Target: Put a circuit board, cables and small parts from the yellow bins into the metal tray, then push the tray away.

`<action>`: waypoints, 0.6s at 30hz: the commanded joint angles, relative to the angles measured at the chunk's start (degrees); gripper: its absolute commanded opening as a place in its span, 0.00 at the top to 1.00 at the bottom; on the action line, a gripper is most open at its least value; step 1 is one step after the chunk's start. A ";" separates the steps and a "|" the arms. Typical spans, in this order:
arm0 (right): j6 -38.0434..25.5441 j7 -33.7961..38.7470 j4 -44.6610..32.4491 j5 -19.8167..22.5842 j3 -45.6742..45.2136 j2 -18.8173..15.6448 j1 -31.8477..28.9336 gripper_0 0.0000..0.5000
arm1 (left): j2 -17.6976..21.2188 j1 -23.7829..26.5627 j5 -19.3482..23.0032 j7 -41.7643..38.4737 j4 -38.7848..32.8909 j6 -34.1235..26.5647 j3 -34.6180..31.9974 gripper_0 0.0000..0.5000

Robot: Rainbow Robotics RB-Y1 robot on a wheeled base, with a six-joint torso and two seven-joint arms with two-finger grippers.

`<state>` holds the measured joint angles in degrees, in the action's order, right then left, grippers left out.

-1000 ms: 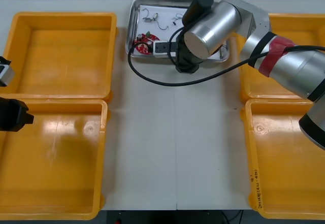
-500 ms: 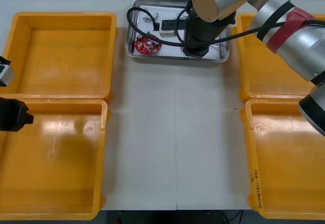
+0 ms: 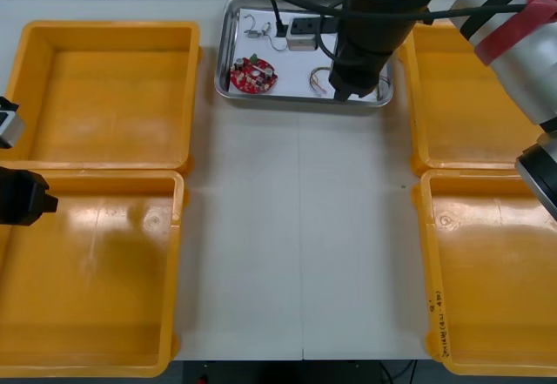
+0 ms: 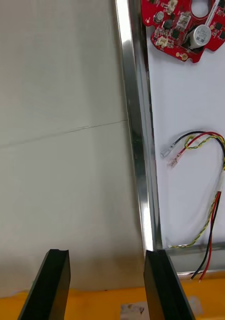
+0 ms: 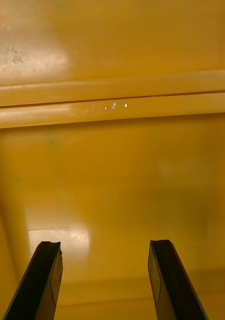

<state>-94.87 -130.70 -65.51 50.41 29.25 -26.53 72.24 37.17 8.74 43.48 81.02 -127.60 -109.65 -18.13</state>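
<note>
Right tool [image 4: 108, 285]: wide open, empty, shifted rightward along shiny metal tray [image 3: 224, 62] near rim.
Left tool [image 5: 107, 280]: open, empty, over yellow plastic bin [image 5: 112, 175].
Round red circuit board [image 3: 252, 75]: inside tray, unmoved.
Black cable [image 3: 277, 11]: off desk [image 3: 296, 227] now.

Four yellow bins [image 3: 104, 97] on a pale table [image 3: 296, 227]. Shiny silver tray [image 3: 278, 98], white inside, holding a red circuit board [image 3: 252, 76] and a twisted red-and-yellow cable [image 4: 223, 172].
</note>
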 commanded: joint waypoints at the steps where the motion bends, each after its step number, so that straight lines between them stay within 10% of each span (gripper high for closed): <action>1: -5.24 10.02 -12.10 -0.22 -3.06 -2.83 -1.23 0.14 | 2.29 -1.01 0.46 5.02 -1.95 -0.35 -1.03 0.00; 18: -15.13 41.05 -40.23 4.53 -12.81 -14.60 -17.14 0.14 | 2.29 -1.01 0.46 5.02 -1.95 -0.35 -1.03 0.00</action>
<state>-109.73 -95.48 -101.73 53.91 19.72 -36.92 57.67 37.18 8.74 43.49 81.02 -127.62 -109.65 -18.13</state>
